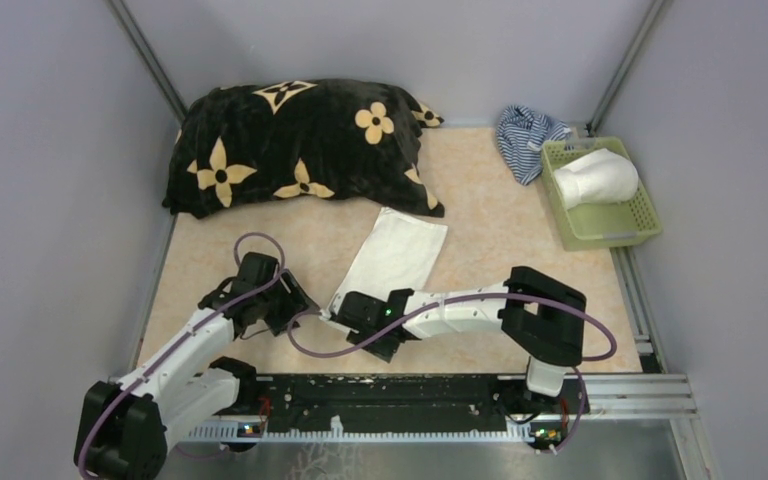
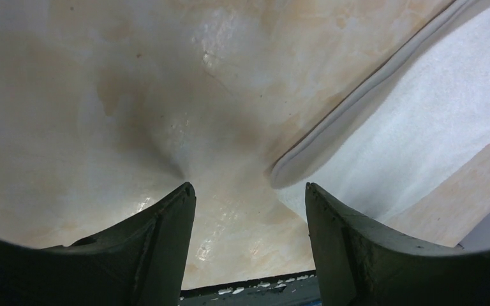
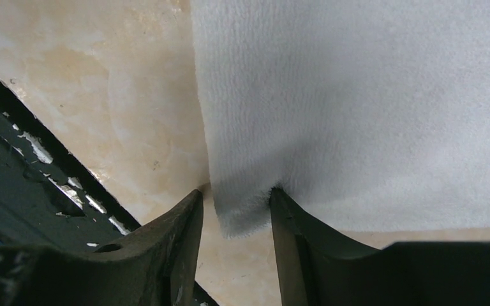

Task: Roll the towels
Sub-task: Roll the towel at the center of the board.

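A white towel [image 1: 392,252] lies flat on the tan table, slanting from near the pillow down to the grippers. My left gripper [image 1: 303,307] is open and empty, low over the bare table just left of the towel's near corner; the left wrist view shows the towel's hemmed edge [image 2: 357,105] by the right fingertip [image 2: 311,191]. My right gripper [image 3: 236,194] is open with the towel's near corner [image 3: 239,213] between its jaws, and its right finger [image 3: 277,197] presses on the cloth. In the top view the right gripper [image 1: 338,318] sits at that corner. A second white towel [image 1: 596,177] lies rolled in the green basket.
A black pillow with tan flowers [image 1: 300,145] lies at the back. A blue-and-white striped garment [image 1: 523,135] sits at the back right beside the green basket [image 1: 610,228]. Grey walls enclose the table. The black rail [image 1: 410,390] runs along the near edge.
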Robot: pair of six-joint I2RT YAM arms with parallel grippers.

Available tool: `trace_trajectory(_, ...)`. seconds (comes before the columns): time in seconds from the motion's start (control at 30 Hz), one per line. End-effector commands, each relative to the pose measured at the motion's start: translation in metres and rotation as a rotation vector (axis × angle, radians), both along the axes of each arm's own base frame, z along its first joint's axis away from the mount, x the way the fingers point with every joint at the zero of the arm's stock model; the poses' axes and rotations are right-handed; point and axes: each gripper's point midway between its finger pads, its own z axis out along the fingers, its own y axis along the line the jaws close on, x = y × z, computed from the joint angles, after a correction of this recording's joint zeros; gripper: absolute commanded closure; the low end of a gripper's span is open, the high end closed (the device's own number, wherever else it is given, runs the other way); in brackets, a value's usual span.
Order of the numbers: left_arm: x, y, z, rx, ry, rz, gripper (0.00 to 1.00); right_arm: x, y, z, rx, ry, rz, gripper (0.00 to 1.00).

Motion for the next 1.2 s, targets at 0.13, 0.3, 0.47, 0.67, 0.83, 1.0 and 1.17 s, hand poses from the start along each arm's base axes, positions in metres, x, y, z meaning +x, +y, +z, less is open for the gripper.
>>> trace_trajectory(0.13,-0.010,-0.016,-0.010,-0.108,0.072,0.025,0.30,-0.001,-0.018,-0.029,-0.146,-0.032,-0.017,0.74)
trace_trajectory(0.3,-0.013,-0.024,-0.012,-0.157,0.096,0.035,0.30,-0.008,0.015,-0.003,0.061,0.079,-0.038,0.98)
trace_trajectory(0.47,-0.013,-0.034,-0.006,-0.201,0.104,0.066,0.29,0.003,0.034,0.021,0.246,0.160,-0.132,1.00)
trace_trajectory(0.67,-0.019,-0.055,-0.002,-0.248,0.126,0.110,0.30,0.013,0.037,0.030,0.290,0.162,-0.202,1.00)
trace_trajectory(0.83,-0.025,-0.076,-0.007,-0.264,0.159,0.136,0.33,0.014,0.043,0.033,0.322,0.170,-0.207,1.00)
trace_trajectory(1.0,-0.021,-0.083,-0.010,-0.261,0.144,0.185,0.41,0.013,0.043,0.042,0.348,0.167,-0.207,1.00)
trace_trajectory(1.17,-0.011,-0.078,-0.018,-0.240,0.109,0.239,0.55,0.008,0.042,0.049,0.377,0.177,-0.184,1.00)
